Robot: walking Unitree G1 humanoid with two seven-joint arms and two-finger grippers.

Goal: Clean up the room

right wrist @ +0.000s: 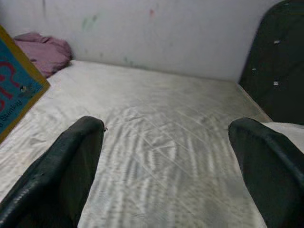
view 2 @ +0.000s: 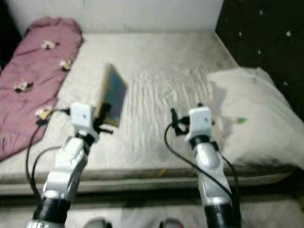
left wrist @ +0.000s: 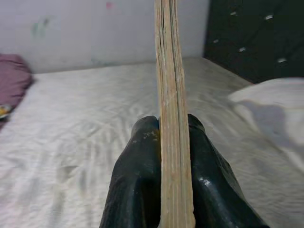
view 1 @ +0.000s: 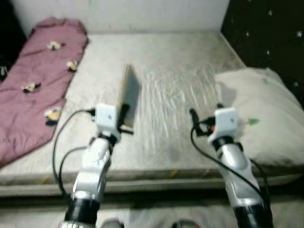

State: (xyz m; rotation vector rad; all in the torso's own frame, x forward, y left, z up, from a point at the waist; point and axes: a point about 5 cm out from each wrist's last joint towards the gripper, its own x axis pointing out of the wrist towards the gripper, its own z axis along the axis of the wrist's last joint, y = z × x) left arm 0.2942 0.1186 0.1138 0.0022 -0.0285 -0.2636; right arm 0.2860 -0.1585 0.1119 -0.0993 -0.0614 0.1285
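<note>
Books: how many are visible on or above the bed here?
1. The book is held upright on edge above the mattress, clamped in the left end effector. Others could be hidden under the pink blanket or pillow.

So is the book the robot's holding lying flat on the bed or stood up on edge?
On edge. The left gripper is clamped on the book, its fingers pressed to both covers, the book's thin page edge rising between them above the mattress.
</note>
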